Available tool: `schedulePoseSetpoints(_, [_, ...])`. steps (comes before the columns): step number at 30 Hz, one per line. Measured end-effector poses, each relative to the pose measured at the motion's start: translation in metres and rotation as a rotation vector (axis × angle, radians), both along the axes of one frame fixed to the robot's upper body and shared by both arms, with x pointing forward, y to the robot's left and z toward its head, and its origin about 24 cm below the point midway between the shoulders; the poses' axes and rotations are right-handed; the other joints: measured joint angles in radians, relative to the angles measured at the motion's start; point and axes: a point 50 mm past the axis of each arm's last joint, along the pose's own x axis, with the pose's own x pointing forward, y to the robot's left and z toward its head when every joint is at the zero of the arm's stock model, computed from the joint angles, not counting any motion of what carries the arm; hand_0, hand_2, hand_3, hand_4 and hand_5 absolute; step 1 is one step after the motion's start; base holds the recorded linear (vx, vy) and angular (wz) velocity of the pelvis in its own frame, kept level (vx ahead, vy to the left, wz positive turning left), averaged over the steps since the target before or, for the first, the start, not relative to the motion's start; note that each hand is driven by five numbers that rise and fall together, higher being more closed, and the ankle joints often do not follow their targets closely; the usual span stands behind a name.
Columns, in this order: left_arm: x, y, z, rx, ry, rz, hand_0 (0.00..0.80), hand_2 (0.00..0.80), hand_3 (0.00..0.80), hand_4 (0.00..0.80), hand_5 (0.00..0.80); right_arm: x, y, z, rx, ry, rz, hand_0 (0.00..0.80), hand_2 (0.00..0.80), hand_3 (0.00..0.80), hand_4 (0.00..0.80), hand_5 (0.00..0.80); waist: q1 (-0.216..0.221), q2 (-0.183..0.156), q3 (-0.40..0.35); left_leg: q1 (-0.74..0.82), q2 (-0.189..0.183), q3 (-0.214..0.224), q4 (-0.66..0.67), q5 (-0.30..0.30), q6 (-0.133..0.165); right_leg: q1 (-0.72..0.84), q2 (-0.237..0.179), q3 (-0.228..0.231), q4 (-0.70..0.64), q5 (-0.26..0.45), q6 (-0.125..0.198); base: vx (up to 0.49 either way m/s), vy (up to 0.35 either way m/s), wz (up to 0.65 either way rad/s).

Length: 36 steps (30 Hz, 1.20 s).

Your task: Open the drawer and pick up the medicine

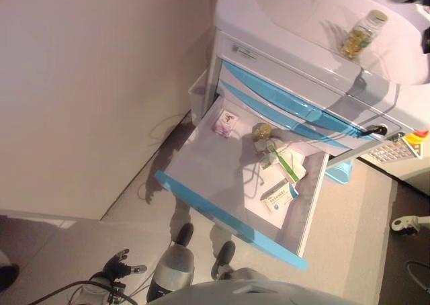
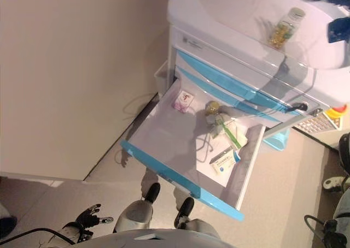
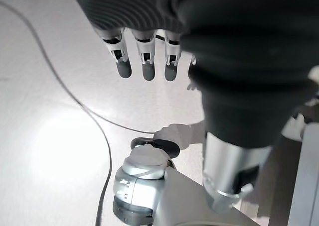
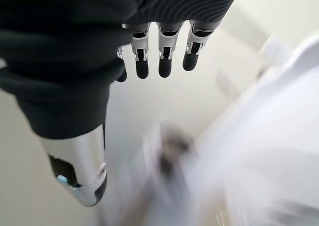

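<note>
A white cart (image 1: pixel 289 9) has blue-fronted drawers. One drawer (image 1: pixel 228 219) is pulled far out. In it lie a pink-and-white box (image 1: pixel 226 122), a small brownish bottle (image 1: pixel 262 131), a green-and-white pack (image 1: pixel 285 165) and a blue-and-white box (image 1: pixel 279 195). A clear bottle of yellow capsules (image 1: pixel 363 33) lies on the cart top. My left hand (image 1: pixel 118 265) hangs well above the floor, open and empty, far from the drawer; its fingers (image 3: pixel 144 61) are straight. My right hand (image 4: pixel 75 37) has straight fingers (image 4: pixel 164 61) and holds nothing.
A plain wall runs along the left. A small white bin (image 1: pixel 198 93) hangs on the cart's left side. A white basket with holes and a yellow-and-red part (image 1: pixel 416 136) sit at the cart's right. A white caster (image 1: pixel 404 224) stands on the floor at right.
</note>
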Motion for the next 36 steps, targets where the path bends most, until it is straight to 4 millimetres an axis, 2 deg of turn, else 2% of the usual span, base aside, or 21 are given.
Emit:
schedulePoseSetpoints(1, [-0.001,-0.002,-0.001,-0.005,0.010,-0.017,0.000,0.000,0.000,0.000,0.000,-0.008,-0.007,-0.007,0.099,-0.098,-0.008,0.000,0.000,0.000,0.000,0.000,-0.016,0.009,-0.007,0.006,0.000,0.014,0.000,-0.004,0.006,0.004,-0.001,0.010,0.000,0.003,0.000,-0.038,0.009,-0.36])
schedulePoseSetpoints(3, [0.000,-0.008,-0.003,-0.022,0.019,-0.031,0.000,0.000,0.000,0.000,0.000,-0.020,-0.018,-0.034,0.247,-0.208,-0.040,0.000,0.000,0.000,0.000,0.000,-0.057,0.037,-0.022,0.026,-0.002,0.034,-0.003,-0.009,0.012,0.015,-0.001,0.034,0.000,0.006,0.003,-0.051,0.008,-0.34])
schedulePoseSetpoints(4, [-0.004,-0.010,-0.005,-0.028,0.042,-0.041,0.000,0.000,0.000,0.000,0.000,-0.024,-0.021,-0.055,0.308,-0.232,-0.055,0.000,0.000,0.000,0.000,0.000,-0.073,0.051,-0.037,0.036,-0.002,0.046,-0.008,-0.013,0.016,0.019,-0.001,0.045,0.000,0.008,0.005,-0.076,0.004,-0.40])
schedulePoseSetpoints(7, [0.001,-0.017,-0.007,-0.045,0.051,-0.063,0.000,0.000,0.000,0.000,0.000,-0.032,-0.020,-0.116,0.412,-0.193,-0.120,0.000,0.000,0.000,0.000,0.000,-0.142,0.099,-0.065,0.052,-0.001,0.090,-0.008,-0.025,0.022,0.014,0.004,0.091,0.000,0.018,0.010,-0.092,-0.010,-0.49])
schedulePoseSetpoints(10, [0.008,-0.023,-0.007,-0.059,0.045,-0.071,0.000,0.000,0.000,0.000,0.000,-0.042,-0.013,-0.183,0.489,-0.059,-0.198,0.000,0.000,0.000,0.000,0.000,-0.199,0.129,-0.081,0.070,0.003,0.129,-0.010,-0.036,0.024,0.013,0.005,0.133,0.000,0.020,0.011,-0.100,-0.003,-0.46])
schedulePoseSetpoints(13, [0.024,-0.030,-0.005,-0.077,0.024,-0.100,0.000,0.000,0.000,0.000,0.000,-0.057,0.006,-0.248,0.494,0.135,-0.274,0.000,0.000,0.000,0.000,0.000,-0.235,0.133,-0.085,0.070,0.011,0.173,-0.013,-0.041,0.021,-0.005,0.012,0.169,0.000,0.024,0.016,-0.071,0.003,-0.42])
schedulePoseSetpoints(14, [0.030,-0.033,-0.004,-0.083,0.026,-0.119,0.000,0.000,0.000,0.000,0.000,-0.067,0.013,-0.271,0.479,0.228,-0.298,0.000,0.000,0.000,0.000,0.000,-0.244,0.133,-0.085,0.070,0.015,0.188,-0.013,-0.042,0.020,-0.009,0.013,0.173,0.000,0.026,0.016,-0.041,0.003,-0.29])
schedulePoseSetpoints(16, [0.029,-0.037,-0.006,-0.094,0.062,-0.146,0.000,0.000,0.000,0.000,0.000,-0.087,0.023,-0.318,0.405,0.471,-0.340,0.000,0.000,0.000,0.000,0.000,-0.262,0.133,-0.086,0.071,0.018,0.196,-0.013,-0.044,0.017,-0.013,0.016,0.182,0.000,0.027,0.016,-0.029,0.014,-0.23])
schedulePoseSetpoints(19, [0.026,-0.047,-0.009,-0.129,0.097,-0.213,0.000,0.000,0.000,0.000,0.000,-0.120,0.031,-0.370,0.332,0.776,-0.369,0.000,0.000,0.000,0.000,0.000,-0.281,0.133,-0.085,0.071,0.019,0.217,-0.013,-0.048,0.017,-0.022,0.019,0.200,0.000,0.032,0.014,-0.051,0.032,-0.20])
schedulePoseSetpoints(21, [0.026,-0.053,-0.010,-0.131,0.120,-0.285,0.000,0.000,0.000,0.000,0.000,-0.135,0.039,-0.390,0.238,0.920,-0.352,0.000,0.000,0.000,0.000,0.000,-0.295,0.133,-0.084,0.070,0.019,0.231,-0.014,-0.050,0.018,-0.028,0.018,0.212,0.000,0.034,0.016,-0.129,0.058,-0.16])
schedulePoseSetpoints(23, [0.031,-0.060,-0.008,-0.133,0.117,-0.362,0.000,0.000,0.000,0.000,0.000,-0.141,0.048,-0.403,0.158,1.021,-0.306,0.000,0.000,0.000,0.000,0.000,-0.301,0.135,-0.078,0.054,0.018,0.251,-0.013,-0.052,0.020,-0.052,0.016,0.222,0.001,0.042,0.023,-0.214,0.061,-0.30])
schedulePoseSetpoints(25, [0.050,-0.069,-0.001,-0.136,0.054,-0.422,0.000,0.000,0.000,0.000,0.000,-0.146,0.059,-0.415,0.106,1.097,-0.263,0.000,0.000,0.000,0.000,0.000,-0.301,0.137,-0.056,0.021,0.015,0.272,-0.011,-0.044,0.026,-0.096,0.009,0.222,0.013,0.055,0.024,-0.242,0.059,-0.27])
schedulePoseSetpoints(27, [0.068,-0.075,0.007,-0.126,0.015,-0.472,0.000,0.000,0.000,0.000,0.000,-0.148,0.069,-0.424,0.078,1.155,-0.235,0.000,0.000,0.000,0.000,0.000,-0.309,0.140,-0.014,-0.008,0.009,0.276,-0.009,-0.033,0.030,-0.131,0.004,0.225,0.024,0.063,0.024,-0.203,0.060,-0.08])
schedulePoseSetpoints(30, [0.098,-0.087,0.022,-0.121,-0.072,-0.528,0.000,0.000,0.000,0.000,0.000,-0.144,0.077,-0.431,0.070,1.200,-0.193,0.000,0.000,0.000,0.000,0.000,-0.313,0.150,0.071,-0.035,0.001,0.284,-0.008,-0.023,0.031,-0.169,0.000,0.236,0.036,0.076,0.025,-0.121,0.062,-0.08])
schedulePoseSetpoints(36, [0.150,-0.099,0.060,-0.088,-0.236,-0.611,0.000,0.000,0.000,0.000,0.000,-0.118,0.099,-0.429,0.035,1.205,-0.052,0.000,0.000,0.000,0.000,0.000,-0.320,0.153,0.220,-0.104,-0.008,0.304,0.036,-0.026,0.040,-0.233,-0.002,0.261,0.054,0.094,0.026,-0.072,0.088,-0.10])
